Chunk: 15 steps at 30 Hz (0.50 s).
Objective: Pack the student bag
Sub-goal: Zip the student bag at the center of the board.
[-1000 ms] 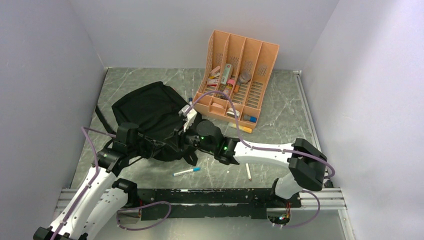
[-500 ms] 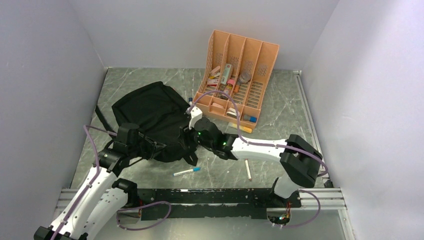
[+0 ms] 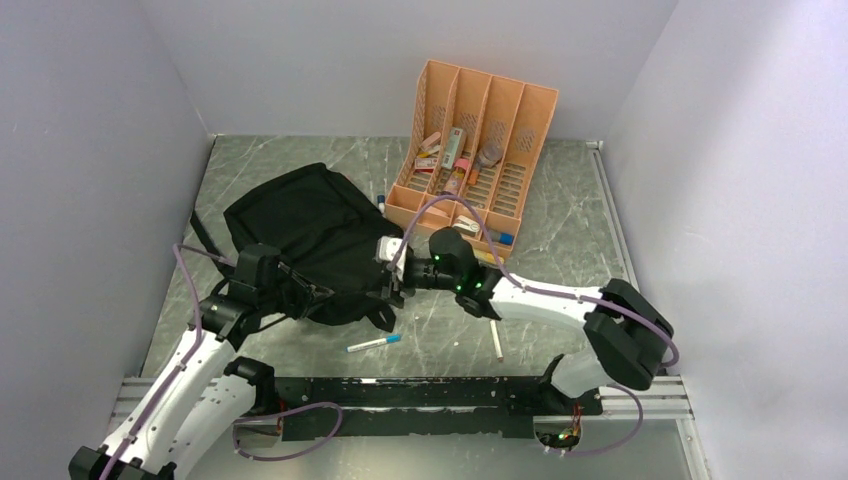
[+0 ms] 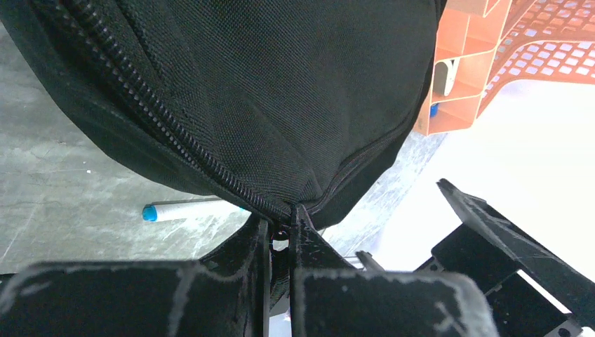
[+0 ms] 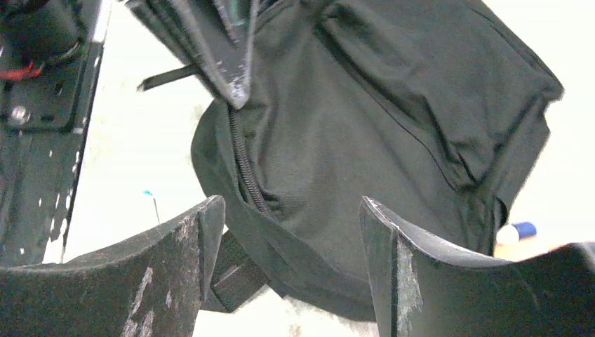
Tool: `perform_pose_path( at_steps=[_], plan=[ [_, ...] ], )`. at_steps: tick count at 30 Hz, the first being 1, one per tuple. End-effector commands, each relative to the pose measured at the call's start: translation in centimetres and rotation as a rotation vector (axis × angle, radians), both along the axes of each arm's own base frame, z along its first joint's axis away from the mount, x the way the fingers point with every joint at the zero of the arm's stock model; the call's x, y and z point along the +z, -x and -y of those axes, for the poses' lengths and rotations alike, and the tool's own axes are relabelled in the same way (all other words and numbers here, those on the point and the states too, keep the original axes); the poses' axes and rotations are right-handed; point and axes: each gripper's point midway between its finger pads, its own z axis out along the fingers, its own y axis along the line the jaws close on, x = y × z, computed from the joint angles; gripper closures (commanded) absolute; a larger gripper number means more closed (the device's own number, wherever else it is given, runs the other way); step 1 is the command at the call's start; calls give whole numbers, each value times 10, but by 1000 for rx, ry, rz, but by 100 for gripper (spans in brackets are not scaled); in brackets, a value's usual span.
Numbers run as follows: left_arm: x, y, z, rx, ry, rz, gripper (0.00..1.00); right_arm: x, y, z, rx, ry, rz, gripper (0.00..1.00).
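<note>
- While the grey marbled table [image 3: 560, 250] bears everything noted below, the student bag [image 3: 300, 225] lies slumped on its left half, black fabric uppermost, with its near edge raised at the grippers.
- Orange slotted organizer [image 3: 520, 120]: stands at the back of the table, to the right of the bag, with small items in its compartments.
- Left gripper [image 4: 281, 232]: fingers pressed together, pinching the bag's near edge where the zipper [image 4: 175, 133] runs down to them.
- Right gripper [image 5: 291, 210]: fingers spread wide with nothing clamped between them, at the bag's near right corner. Contact with the fabric cannot be told.
- White marker [image 3: 497, 342]: flat on the table beside the right arm, apart from the bag.
- Blue-capped pen [image 3: 373, 343]: flat on the table, just in front of the bag.
</note>
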Motion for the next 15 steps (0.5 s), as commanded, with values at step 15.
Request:
perform_pose_path(
  at_steps=[15],
  plan=[
    [8, 0, 13, -90, 29, 36, 95, -36, 23, -45, 352, 69, 170, 28]
  ],
)
